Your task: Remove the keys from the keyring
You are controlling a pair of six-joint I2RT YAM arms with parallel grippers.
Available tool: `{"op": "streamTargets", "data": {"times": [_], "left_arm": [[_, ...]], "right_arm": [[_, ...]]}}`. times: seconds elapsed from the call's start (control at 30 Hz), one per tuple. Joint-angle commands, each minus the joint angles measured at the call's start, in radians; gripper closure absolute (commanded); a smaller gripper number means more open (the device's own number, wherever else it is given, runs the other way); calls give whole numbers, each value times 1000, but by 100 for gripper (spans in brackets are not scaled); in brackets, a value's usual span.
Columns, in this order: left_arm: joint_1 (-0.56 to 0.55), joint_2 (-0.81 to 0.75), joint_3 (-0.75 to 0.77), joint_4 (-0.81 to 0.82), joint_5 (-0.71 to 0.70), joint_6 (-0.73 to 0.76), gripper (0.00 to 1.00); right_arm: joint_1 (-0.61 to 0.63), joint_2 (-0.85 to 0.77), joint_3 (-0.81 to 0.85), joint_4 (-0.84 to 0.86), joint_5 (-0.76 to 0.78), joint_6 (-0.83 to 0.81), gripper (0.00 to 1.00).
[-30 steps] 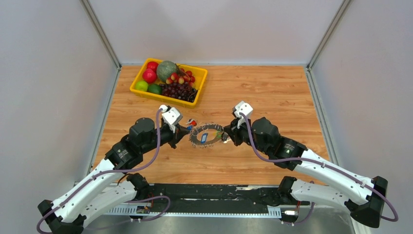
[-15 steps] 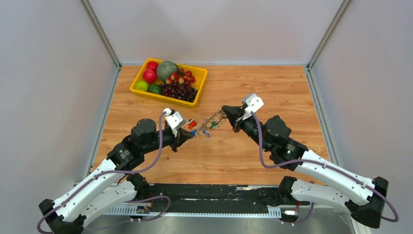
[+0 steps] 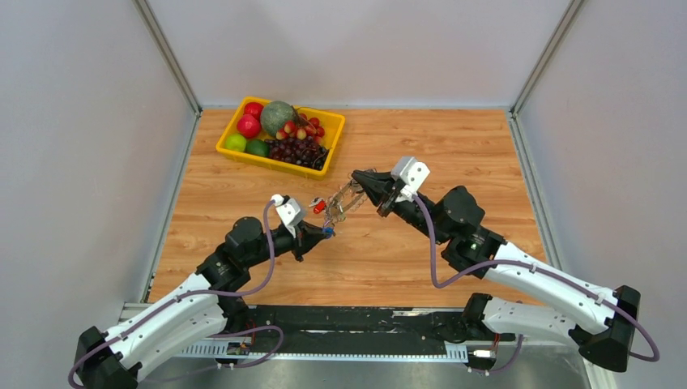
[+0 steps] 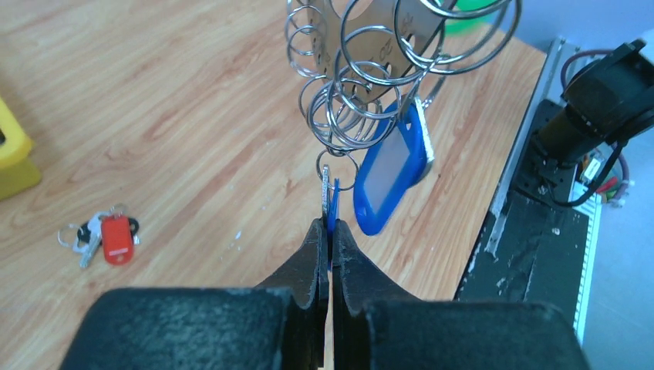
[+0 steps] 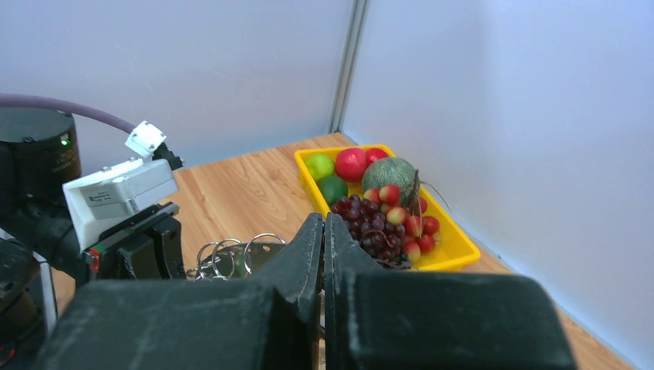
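Tightly shut, the left claw (image 4: 330, 231) pinches a blue key (image 4: 332, 206) that is seen edge-on and hangs from the lowest small ring. The right claw (image 5: 323, 227) is also closed, gripping the other end of the keyring (image 4: 339, 123), whose wire loops show just beside its fingers in the right wrist view.

A second ago the keyring was held flat as an open loop above the counter (image 4: 154, 116) between the two claws. It is now pulled into a narrow bunch slanting from the left claw up to the right one. The right claw has swung up and towards the tray (image 5: 451, 250), and the left arm has drawn back towards the near edge. The red key (image 4: 116, 237), with its small ring and a dark piece, lies on the counter where it lay before, apart from the keyring.

One keyring is in view, made of many overlapping silvery rings too tangled to count. One blue tag (image 4: 389, 173) dangles from them, beside the pinched key. One yellow tray holds two green fruits, two red ones, one melon and one heap of grapes. A flat metal piece among the rings carries marks too small to read.
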Motion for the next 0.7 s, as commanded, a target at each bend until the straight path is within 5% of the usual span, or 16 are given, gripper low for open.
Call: {"op": "streamTargets", "data": {"times": [0.0,0.1,0.47,0.67], "left_arm": [[-2,-15,-34,185,30,-23,100],[-1,-22,-51,235,39,-11,95],[-1,-46,-58,304,14,29,43],[-2,-88,-84,369,52,24,33]], "right_arm": [[-1,-9,134,99,-101,-11,100],[-1,3,171,79,-131,-3,100],[-1,43,278,31,-186,6,100],[0,54,299,22,-206,7,100]]}}
